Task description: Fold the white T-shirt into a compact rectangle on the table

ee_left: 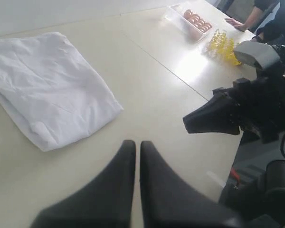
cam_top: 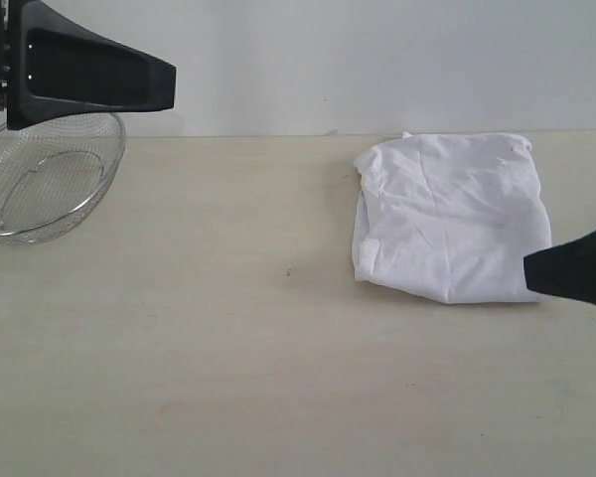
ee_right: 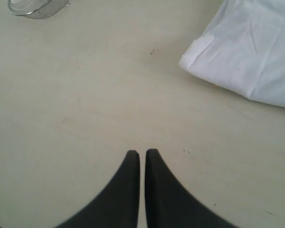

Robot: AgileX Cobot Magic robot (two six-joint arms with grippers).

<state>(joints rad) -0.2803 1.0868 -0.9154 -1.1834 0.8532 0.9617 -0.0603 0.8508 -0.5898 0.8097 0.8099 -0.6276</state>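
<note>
The white T-shirt (cam_top: 452, 214) lies folded into a rough rectangle on the beige table (cam_top: 228, 348), at the back right. Its lettering and neck tag are hidden. The left wrist view shows the white T-shirt (ee_left: 47, 90) far from my left gripper (ee_left: 134, 145), which is shut and empty above bare table. My left gripper (cam_top: 164, 84) hangs high at the upper left of the exterior view. My right gripper (ee_right: 142, 154) is shut with nothing in it, high above the table. In the exterior view my right gripper (cam_top: 531, 270) overlaps the shirt's near right corner.
A wire mesh basket (cam_top: 50, 184) stands at the far left of the table, partly behind the left arm. On a neighbouring table lie a tray of eggs (ee_left: 192, 19) and yellow items (ee_left: 223, 45), with a person's hand beyond.
</note>
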